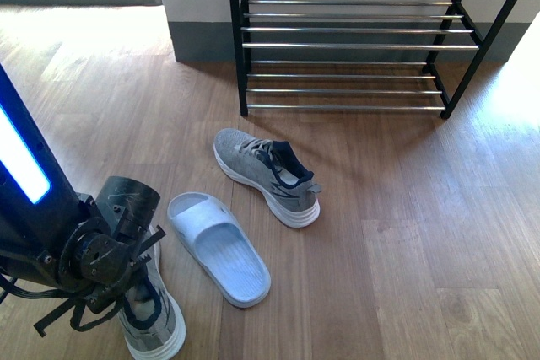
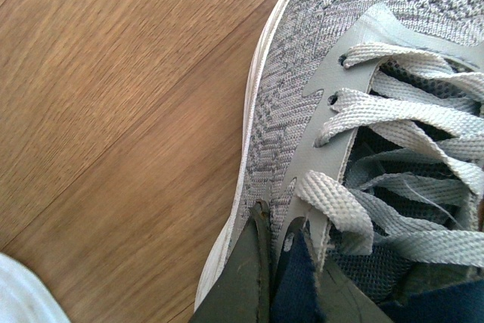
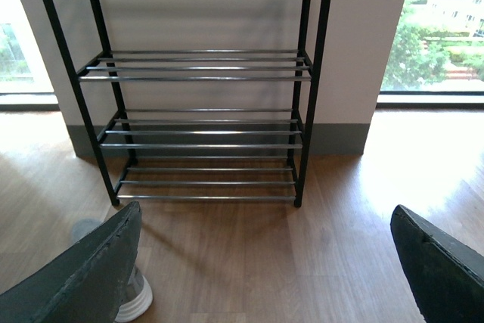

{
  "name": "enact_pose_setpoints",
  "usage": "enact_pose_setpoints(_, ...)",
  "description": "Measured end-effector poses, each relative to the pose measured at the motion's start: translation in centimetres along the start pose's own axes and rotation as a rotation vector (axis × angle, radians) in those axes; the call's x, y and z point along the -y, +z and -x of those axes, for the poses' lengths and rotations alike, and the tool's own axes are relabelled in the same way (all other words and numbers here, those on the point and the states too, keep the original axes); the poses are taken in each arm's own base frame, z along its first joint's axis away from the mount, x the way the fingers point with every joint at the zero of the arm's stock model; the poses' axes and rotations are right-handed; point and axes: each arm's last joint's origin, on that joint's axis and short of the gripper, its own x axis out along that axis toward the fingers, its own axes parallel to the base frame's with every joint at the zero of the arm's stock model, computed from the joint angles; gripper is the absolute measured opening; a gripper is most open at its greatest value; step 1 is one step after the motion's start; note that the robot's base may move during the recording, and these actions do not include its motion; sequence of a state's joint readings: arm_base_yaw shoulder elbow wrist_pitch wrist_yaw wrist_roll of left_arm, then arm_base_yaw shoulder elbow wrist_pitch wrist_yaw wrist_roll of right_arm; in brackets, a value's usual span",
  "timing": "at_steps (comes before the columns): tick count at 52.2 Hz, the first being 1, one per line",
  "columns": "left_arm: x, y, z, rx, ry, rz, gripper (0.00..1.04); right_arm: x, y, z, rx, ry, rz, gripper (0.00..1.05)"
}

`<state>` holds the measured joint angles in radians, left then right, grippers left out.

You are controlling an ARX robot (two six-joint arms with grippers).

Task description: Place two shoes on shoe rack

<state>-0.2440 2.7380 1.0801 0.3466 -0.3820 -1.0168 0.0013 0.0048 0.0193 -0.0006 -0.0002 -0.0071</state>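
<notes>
One grey sneaker (image 1: 153, 319) lies on the floor at the near left under my left arm (image 1: 93, 255). In the left wrist view my left gripper (image 2: 277, 226) is shut on this grey sneaker (image 2: 302, 96), pinching its side wall beside the laces and navy collar. The second grey sneaker (image 1: 266, 176) lies on the floor in front of the shoe rack (image 1: 354, 44). My right gripper (image 3: 265, 262) is open with nothing between its fingers, facing the shoe rack (image 3: 204, 73) from a distance. A white sole of the sneaker (image 3: 138, 299) shows beside one finger.
A pale blue slide (image 1: 219, 246) lies between the two sneakers, and its edge (image 2: 19, 296) shows in the left wrist view. The rack stands against a white wall with a grey skirting (image 1: 198, 40). Wooden floor (image 1: 405, 233) stretches to the right.
</notes>
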Motion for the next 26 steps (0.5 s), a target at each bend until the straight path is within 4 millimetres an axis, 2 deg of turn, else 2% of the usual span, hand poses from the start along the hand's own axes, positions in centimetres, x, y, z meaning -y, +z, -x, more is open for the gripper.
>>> enact_pose_setpoints(26,-0.17,-0.14,0.01,-0.022,-0.007,-0.025,0.02,0.00,0.00,0.00,0.000,0.000,0.000,0.96)
